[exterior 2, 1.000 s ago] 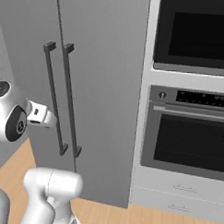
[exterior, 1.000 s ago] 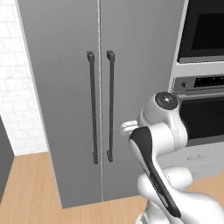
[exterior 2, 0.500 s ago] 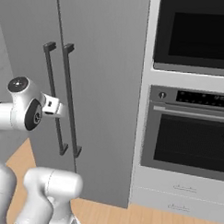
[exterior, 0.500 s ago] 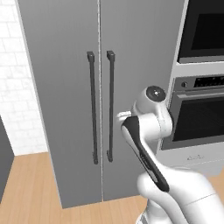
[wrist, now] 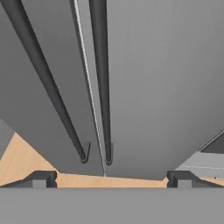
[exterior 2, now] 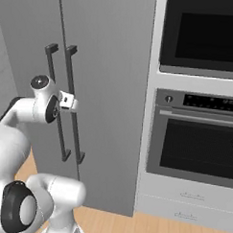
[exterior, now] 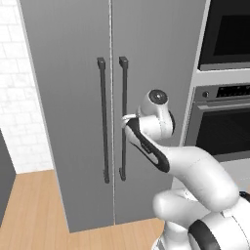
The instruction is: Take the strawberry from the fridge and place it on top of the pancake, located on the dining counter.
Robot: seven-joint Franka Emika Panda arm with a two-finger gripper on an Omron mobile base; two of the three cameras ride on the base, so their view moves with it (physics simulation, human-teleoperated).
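Floor: light wooden planks (exterior: 34,205) — running under the cabinets.
Left wall: white brick tiling (exterior: 19,97), beside the tall grey cabinet.
Right side: a built-in oven (exterior 2: 199,141) with black glass front, a second dark window (exterior 2: 203,38) above it.
Below the oven: a white drawer (exterior 2: 186,205) — two small handles.

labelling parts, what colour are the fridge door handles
Dark grey, nearly black, bar handles on the grey fridge; clearest in the left base view.

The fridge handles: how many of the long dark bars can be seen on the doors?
2. The left handle is on the left door of the fridge, and the right handle is on the right door, both close beside the centre seam. The tool is nearest the right one.
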